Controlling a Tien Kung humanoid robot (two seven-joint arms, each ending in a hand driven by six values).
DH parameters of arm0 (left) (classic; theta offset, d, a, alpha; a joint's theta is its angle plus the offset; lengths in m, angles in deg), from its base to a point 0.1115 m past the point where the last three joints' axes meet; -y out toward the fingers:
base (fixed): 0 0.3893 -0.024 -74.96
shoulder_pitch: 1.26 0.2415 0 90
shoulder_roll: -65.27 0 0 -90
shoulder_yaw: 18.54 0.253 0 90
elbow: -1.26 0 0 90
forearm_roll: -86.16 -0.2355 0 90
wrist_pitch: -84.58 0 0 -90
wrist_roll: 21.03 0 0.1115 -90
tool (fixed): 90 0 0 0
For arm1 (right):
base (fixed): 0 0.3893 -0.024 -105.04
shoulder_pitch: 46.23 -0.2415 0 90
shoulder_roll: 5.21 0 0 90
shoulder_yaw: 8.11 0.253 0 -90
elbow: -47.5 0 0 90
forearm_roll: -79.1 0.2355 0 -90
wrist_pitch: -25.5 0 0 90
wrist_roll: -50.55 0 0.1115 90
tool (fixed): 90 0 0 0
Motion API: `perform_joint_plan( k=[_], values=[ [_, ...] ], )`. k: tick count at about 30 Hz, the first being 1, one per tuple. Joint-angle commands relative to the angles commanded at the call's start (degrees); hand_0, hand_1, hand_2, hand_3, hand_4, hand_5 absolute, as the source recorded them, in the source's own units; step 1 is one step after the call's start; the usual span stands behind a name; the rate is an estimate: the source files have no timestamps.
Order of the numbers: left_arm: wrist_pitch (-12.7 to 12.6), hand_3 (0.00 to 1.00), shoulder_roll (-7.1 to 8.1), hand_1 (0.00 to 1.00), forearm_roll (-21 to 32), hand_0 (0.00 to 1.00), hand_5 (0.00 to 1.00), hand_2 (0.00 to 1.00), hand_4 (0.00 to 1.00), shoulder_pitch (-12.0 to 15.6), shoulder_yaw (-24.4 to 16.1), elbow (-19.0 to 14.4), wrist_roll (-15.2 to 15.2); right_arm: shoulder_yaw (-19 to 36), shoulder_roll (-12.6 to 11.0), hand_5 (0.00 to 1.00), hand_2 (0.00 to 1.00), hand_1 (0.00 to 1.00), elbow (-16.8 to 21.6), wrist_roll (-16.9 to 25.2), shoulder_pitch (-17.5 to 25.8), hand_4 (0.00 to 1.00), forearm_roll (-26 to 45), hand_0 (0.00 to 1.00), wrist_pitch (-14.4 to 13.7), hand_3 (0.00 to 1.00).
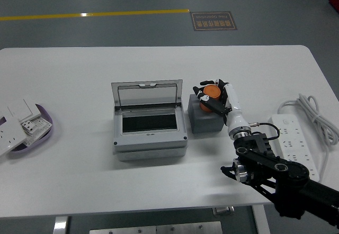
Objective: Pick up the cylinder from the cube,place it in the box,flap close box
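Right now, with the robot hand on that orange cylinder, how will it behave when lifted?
The orange cylinder looks small and rigid, so probably light. The right robot hand wraps its fingers around it atop the grey cube. Its round side could roll if released sideways.

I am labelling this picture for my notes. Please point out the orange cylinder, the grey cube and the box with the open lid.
orange cylinder (pixel 212 91): head view, on its orange top face.
grey cube (pixel 204 122): head view, on its front face.
box (pixel 150 141): head view, on its front rim.
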Motion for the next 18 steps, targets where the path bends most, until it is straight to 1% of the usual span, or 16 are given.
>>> perform_joint_plan(
  k=[6, 7, 12, 13, 18],
  values=[
    [0.0, 0.619, 0.00, 0.620, -0.1, 0.594, 0.220, 0.603, 0.677, 0.0, -0.1, 0.0, 0.0, 0.0, 0.1, 0.219, 0.466, 0.539, 0.1, -0.6, 0.0, 0.800, -0.8, 0.551, -0.1, 0.491],
    [0.0, 0.619, 0.00, 0.620, -0.2, 0.594, 0.219, 0.603, 0.677, 0.0, -0.2, 0.0, 0.0, 0.0, 0.2, 0.209, 0.464, 0.517, 0.1, -0.7, 0.0, 0.778, -1.0, 0.465, -0.1, 0.492],
    [0.0, 0.619, -0.01, 0.620, -0.4, 0.594, 0.219, 0.603, 0.677, -0.1, -0.4, 0.0, 0.0, -0.2, 0.2, 0.209, 0.464, 0.517, 0.4, -0.7, 0.0, 0.778, -1.1, 0.465, -0.4, 0.492],
    [0.0, 0.619, -0.01, 0.620, -0.4, 0.594, 0.217, 0.603, 0.676, -0.1, -0.4, 0.0, 0.0, -0.2, 0.2, 0.002, 0.477, 0.548, 0.4, -0.7, -0.1, 0.609, -1.1, 0.506, -0.4, 0.505],
    [0.0, 0.619, 0.01, 0.620, -0.4, 0.594, 0.217, 0.603, 0.676, -0.1, -0.5, 0.0, 0.1, -0.3, 0.2, 0.002, 0.477, 0.548, 0.7, -0.9, -0.1, 0.609, -1.6, 0.506, -0.4, 0.505]
  ],
)
